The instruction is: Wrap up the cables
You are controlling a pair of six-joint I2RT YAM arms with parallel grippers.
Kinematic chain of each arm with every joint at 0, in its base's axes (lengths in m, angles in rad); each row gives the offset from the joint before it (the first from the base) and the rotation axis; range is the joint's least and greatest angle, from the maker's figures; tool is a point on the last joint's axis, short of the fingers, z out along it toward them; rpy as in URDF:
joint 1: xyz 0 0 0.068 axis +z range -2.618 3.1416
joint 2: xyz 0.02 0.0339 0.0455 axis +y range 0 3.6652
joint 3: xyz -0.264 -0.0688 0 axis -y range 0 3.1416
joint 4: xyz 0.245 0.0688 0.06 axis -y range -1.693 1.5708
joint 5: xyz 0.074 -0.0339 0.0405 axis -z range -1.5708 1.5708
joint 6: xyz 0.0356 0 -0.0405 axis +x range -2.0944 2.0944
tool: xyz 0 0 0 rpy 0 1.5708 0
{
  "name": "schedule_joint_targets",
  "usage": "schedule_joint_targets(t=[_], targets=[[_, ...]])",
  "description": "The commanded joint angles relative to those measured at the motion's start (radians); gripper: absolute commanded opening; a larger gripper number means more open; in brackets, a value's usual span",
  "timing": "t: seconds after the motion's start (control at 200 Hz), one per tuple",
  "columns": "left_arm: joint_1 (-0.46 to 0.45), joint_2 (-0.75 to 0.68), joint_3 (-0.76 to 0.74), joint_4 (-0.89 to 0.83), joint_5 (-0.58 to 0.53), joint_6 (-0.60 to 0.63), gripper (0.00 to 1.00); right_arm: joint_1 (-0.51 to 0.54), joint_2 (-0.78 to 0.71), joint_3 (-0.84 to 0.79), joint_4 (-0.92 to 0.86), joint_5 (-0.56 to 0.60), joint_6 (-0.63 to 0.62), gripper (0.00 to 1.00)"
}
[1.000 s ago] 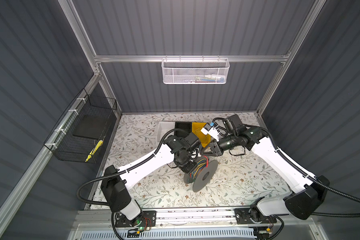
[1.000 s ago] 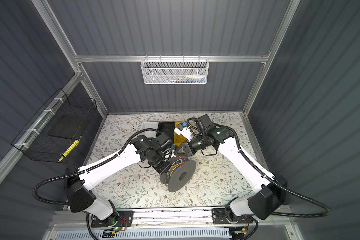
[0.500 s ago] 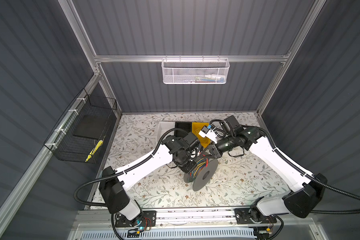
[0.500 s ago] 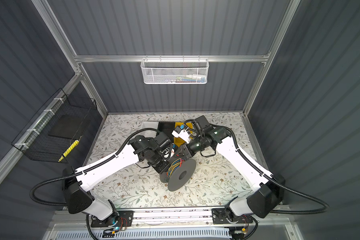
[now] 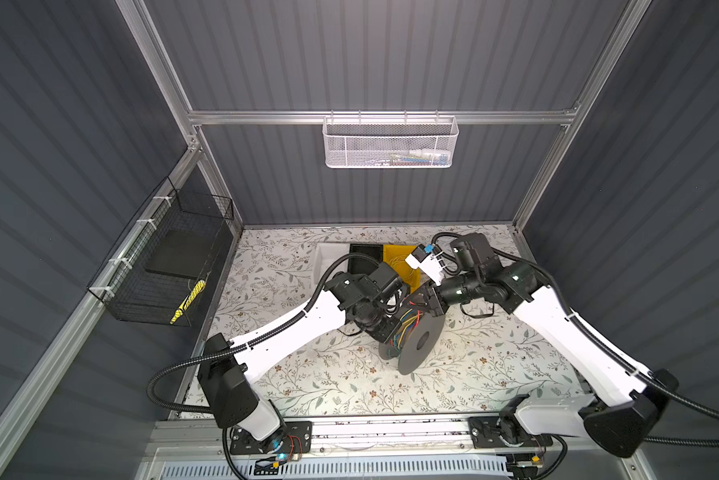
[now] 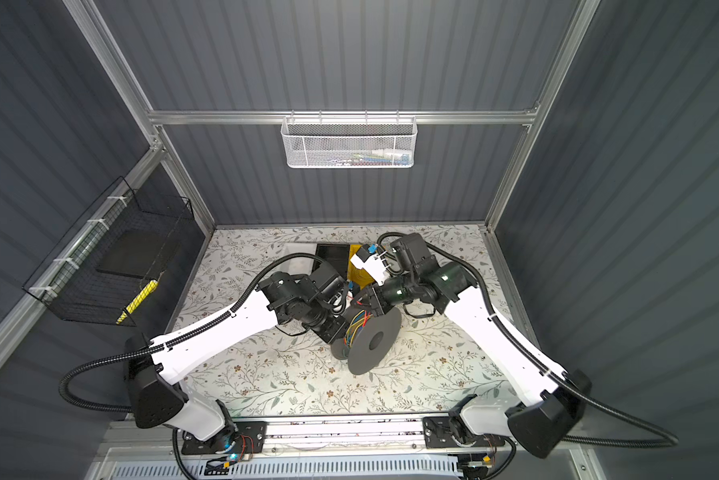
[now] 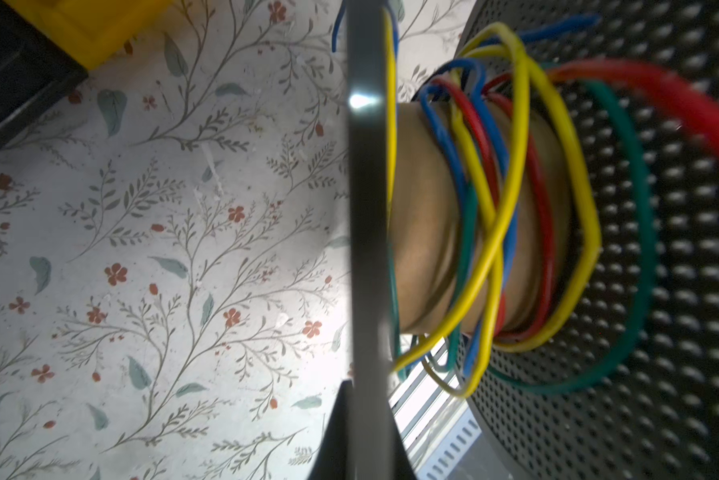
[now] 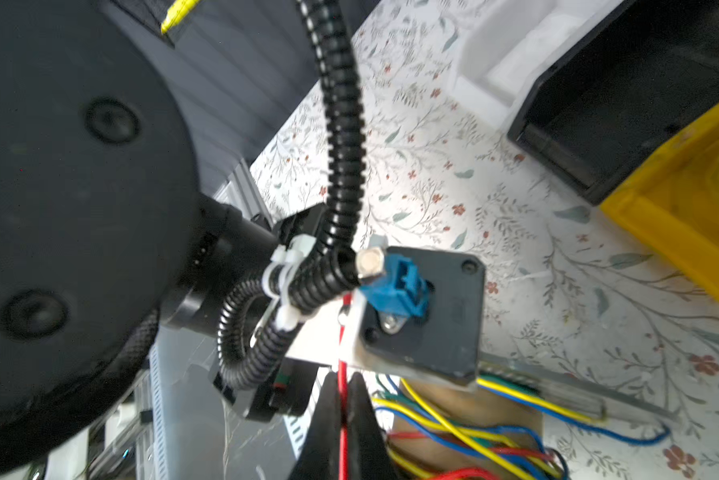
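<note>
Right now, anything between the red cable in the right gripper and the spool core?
Nothing visible. The right gripper is shut on the red cable, which runs in between the flanges toward the core. The left gripper clamps the spool by one rim; the left wrist camera sits close beside the cable.

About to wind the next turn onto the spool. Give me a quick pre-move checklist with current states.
1. Grip of right hand on red cable: ok.
2. Grip of left hand on spool flange: ok.
3. Turns snug on cardboard core: not ok; yellow cable and green cable hang loose.
4. Red cable clear of blue connector: cannot tell.
5. Whether spool rests on table: cannot tell.
</note>
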Motion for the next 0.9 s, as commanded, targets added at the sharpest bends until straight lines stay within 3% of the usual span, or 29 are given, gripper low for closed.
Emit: schedule_joint_targets(t=[0.0,0.13,0.205,0.285,0.525,0.7,0.81,0.895], targets=[[0.023,-0.01,-0.009,-0.004,0.014,-0.148,0.0,-0.047,-0.147,-0.029,0.205,0.172,0.103,0.0],[0.021,-0.053,-0.015,0.015,0.1,-0.07,0.0,-0.06,-0.185,-0.001,0.143,0.246,0.022,0.0],[0.027,-0.065,0.028,-0.065,0.047,-0.033,0.0,-0.059,-0.142,0.078,0.01,0.26,-0.033,0.0],[0.052,-0.049,0.061,-0.103,-0.005,-0.07,0.0,-0.06,-0.175,0.042,0.064,0.249,-0.009,0.0],[0.063,0.049,0.093,0.158,-0.088,-0.39,0.0,-0.019,-0.249,-0.084,0.416,0.097,0.188,0.0],[0.071,0.084,0.088,0.46,-0.159,-0.612,0.0,0.069,-0.304,-0.107,0.573,0.16,0.262,0.0],[0.078,0.086,0.09,0.637,-0.207,-0.737,0.0,0.086,-0.404,-0.229,0.719,0.237,0.354,0.0],[0.078,0.077,0.035,0.851,-0.237,-0.878,0.0,0.097,-0.509,-0.354,0.823,0.36,0.409,0.0]])
